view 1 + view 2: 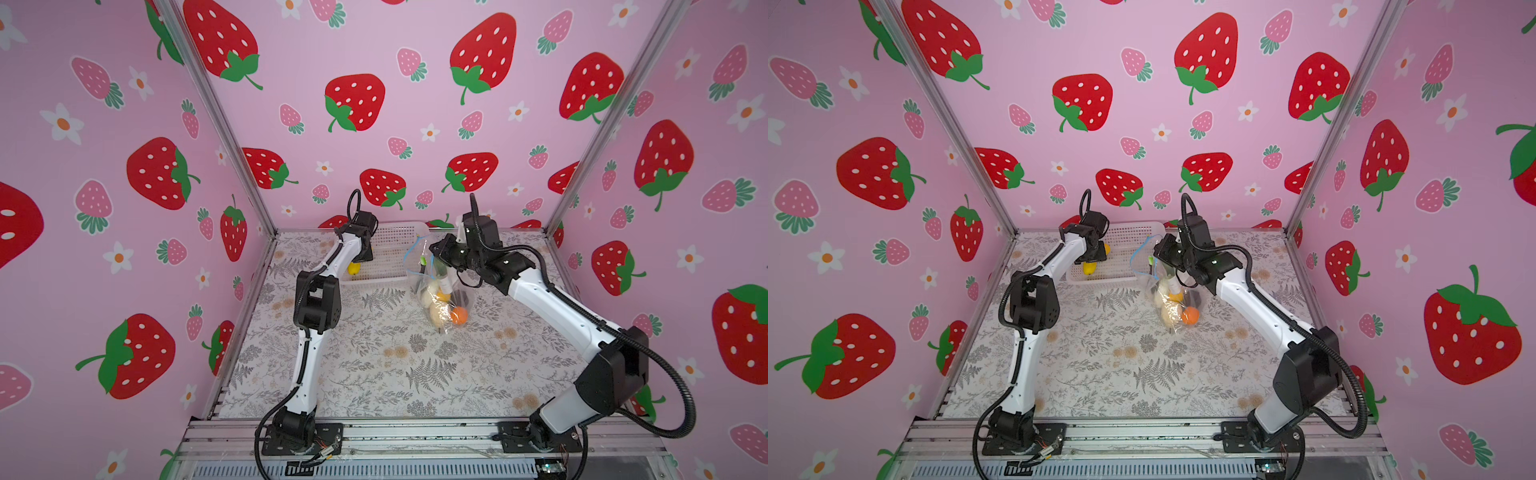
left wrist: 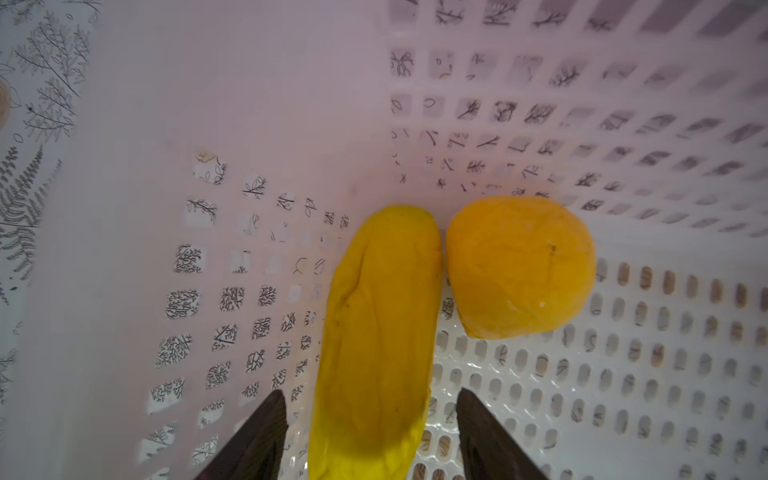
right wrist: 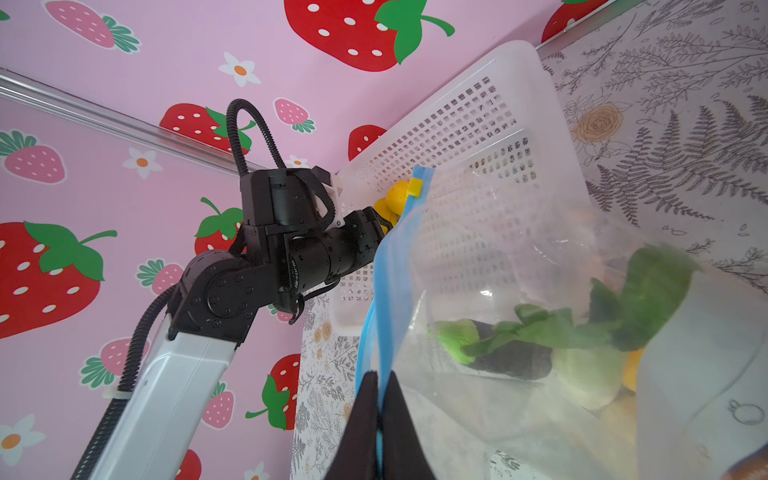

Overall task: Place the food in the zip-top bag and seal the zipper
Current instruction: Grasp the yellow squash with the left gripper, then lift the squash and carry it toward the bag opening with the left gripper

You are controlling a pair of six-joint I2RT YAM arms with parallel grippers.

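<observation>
Right fingers (image 3: 358, 428) pinching zipper (image 3: 388, 270); left fingers (image 2: 253, 440) spread, banana (image 2: 374, 345) between them in basket (image 2: 623, 332).

My enclosure, seen in both top views. Three walls close me in: a back wall (image 1: 374, 33), a left wall (image 1: 83, 257) and a right wall (image 1: 706, 104). All are pale pink, printed with large red strawberries, smaller pink ones and white flowers. Bare metal posts (image 1: 219, 120) mark the two rear corners. The counter (image 1: 374, 374) carries a pale covering drawn with grey ferns and beige blossoms. Along its near edge runs a slotted aluminium rail (image 1: 415, 434), with a vented grille (image 1: 374, 471) below. Light is even and diffuse, and shadows are faint.
</observation>
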